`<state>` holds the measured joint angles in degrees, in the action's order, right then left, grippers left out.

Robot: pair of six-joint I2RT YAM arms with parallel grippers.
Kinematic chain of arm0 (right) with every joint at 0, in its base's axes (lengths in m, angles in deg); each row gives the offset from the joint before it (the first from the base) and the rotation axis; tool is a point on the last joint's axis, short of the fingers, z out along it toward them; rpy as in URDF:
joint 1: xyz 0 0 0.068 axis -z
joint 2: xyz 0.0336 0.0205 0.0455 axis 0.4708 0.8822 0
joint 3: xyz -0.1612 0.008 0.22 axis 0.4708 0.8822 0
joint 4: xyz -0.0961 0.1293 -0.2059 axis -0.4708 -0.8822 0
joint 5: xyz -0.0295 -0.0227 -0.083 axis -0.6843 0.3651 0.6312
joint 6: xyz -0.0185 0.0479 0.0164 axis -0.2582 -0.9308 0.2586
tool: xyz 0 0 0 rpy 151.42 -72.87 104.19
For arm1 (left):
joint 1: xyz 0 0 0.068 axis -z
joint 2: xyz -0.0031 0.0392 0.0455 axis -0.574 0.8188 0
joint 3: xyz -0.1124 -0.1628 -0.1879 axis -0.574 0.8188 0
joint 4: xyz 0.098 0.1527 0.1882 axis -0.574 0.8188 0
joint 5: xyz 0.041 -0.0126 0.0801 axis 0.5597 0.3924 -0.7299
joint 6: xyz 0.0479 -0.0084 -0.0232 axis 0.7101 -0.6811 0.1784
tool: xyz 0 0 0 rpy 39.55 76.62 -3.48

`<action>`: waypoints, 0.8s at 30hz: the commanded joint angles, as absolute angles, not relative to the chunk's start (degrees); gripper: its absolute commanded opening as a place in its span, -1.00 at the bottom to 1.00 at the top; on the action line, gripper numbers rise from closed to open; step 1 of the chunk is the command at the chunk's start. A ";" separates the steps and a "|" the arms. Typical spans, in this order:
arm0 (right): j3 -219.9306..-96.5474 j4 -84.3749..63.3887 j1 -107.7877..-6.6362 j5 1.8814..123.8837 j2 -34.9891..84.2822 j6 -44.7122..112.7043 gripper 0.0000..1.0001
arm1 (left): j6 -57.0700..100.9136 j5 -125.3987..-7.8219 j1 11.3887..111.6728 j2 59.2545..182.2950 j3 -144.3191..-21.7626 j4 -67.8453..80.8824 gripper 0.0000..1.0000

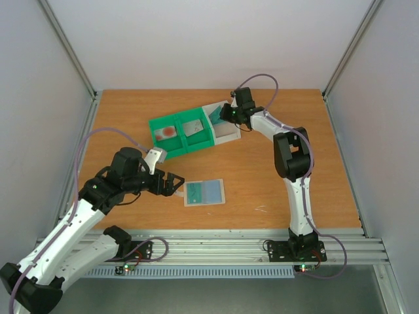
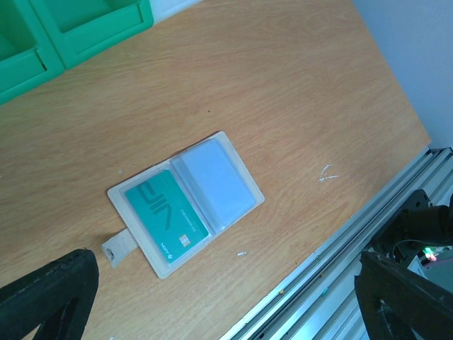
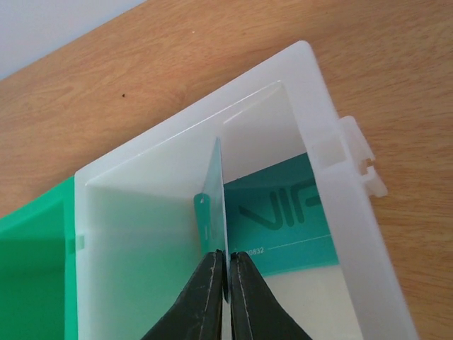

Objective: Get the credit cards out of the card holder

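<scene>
teal card [image 3: 209, 212] upright in white tray [image 3: 141, 234]

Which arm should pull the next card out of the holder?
Left. The left gripper is open beside the card holder, where a teal card and a blue card sit. The right gripper is away at the white tray, shut on an upright card.

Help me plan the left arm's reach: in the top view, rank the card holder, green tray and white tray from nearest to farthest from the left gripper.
1. Card holder, on the table just right of the left gripper.
2. Green tray, farther back, mid-table.
3. White tray, beyond the green tray's right end, under the right gripper.
</scene>
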<state>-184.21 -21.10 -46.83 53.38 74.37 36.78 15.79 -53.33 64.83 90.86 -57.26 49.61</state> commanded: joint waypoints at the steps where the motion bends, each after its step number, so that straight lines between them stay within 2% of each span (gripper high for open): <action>1: -187.89 -24.41 -46.72 55.57 76.22 37.99 -0.88 | 16.35 -55.62 64.76 90.03 -56.91 50.37 0.99; 9: -191.09 -29.30 -46.72 56.86 75.13 39.71 -0.59 | 16.47 -58.41 64.74 90.42 -57.45 52.04 0.99; 19: -194.00 -37.30 -46.72 57.62 71.86 42.18 -0.48 | 12.24 -73.94 64.74 89.95 -58.47 56.74 0.99; 24: -191.26 -40.31 -46.79 54.98 67.57 39.50 -0.44 | 10.51 -70.97 64.74 92.81 -59.05 57.26 0.99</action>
<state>-192.23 -36.49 -46.83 56.46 74.17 40.73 12.75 -70.47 64.83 91.15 -57.28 56.65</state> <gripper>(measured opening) 0.273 0.994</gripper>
